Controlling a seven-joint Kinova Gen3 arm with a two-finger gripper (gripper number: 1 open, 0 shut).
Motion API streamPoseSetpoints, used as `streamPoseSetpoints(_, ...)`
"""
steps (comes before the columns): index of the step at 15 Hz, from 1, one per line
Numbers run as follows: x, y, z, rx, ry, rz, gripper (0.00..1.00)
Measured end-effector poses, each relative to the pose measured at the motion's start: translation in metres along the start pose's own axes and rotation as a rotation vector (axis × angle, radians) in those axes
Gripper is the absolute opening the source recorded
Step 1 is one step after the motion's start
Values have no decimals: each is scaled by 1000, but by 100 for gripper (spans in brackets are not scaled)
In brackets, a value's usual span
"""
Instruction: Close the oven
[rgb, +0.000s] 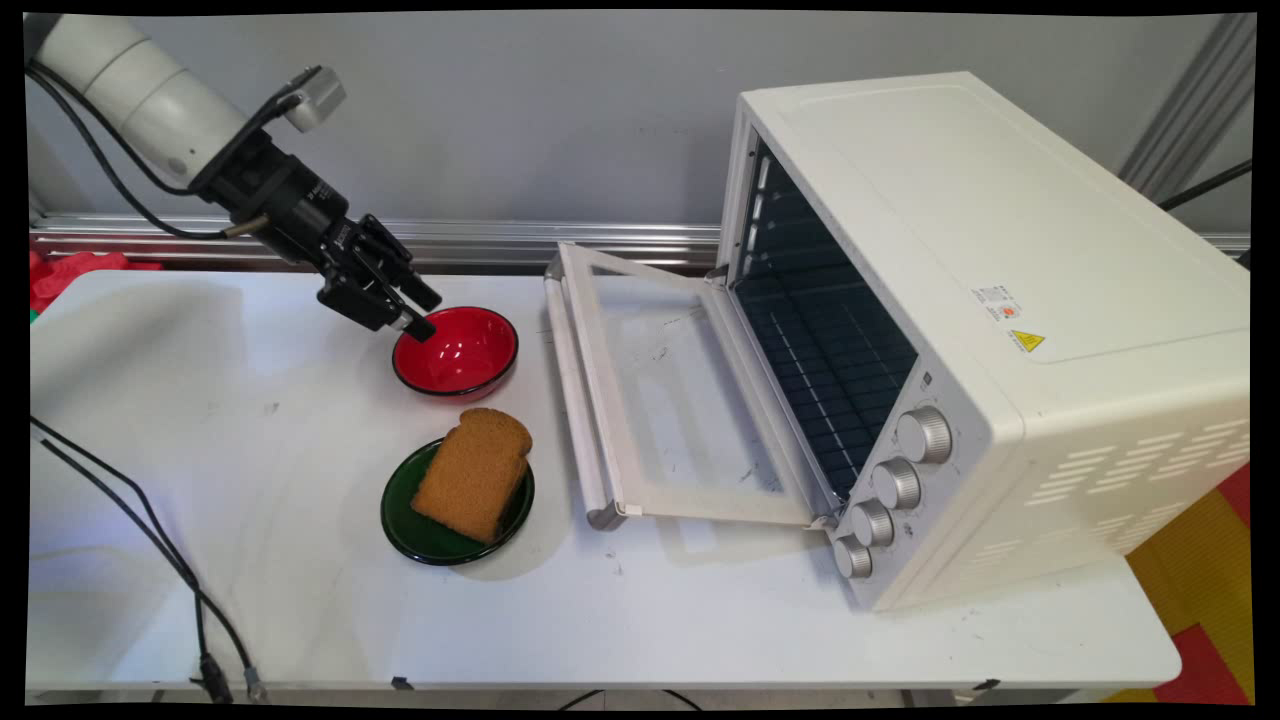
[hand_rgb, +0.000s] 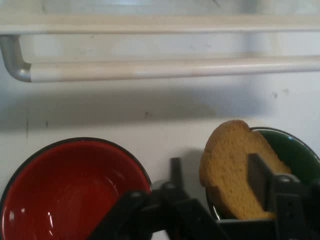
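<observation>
Main view: gripper (rgb: 424, 309), fingers parted and holding nothing, hangs at the far-left rim of the red bowl (rgb: 456, 352). Bread (rgb: 474, 472) lies on a green plate (rgb: 440, 530). The oven (rgb: 980, 330) stands open on the white table (rgb: 300, 600), before a grey wall (rgb: 520, 110).

Hand view: bowl (hand_rgb: 65, 190) left, bread (hand_rgb: 230, 165) right, oven door handle (hand_rgb: 165, 70) above.

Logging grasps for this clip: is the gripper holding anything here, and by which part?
Nothing is held. The black two-finger gripper is open and empty, above the far-left rim of the glossy red bowl, apart from the brown bread slice.
</observation>
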Motion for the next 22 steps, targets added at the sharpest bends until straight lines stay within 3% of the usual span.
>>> streamPoseSetpoints(10, -11, -10, 29, -33, 5, 0, 0)
streamPoseSetpoints(22, -15, -18, 140, 8, 84, 31, 0)
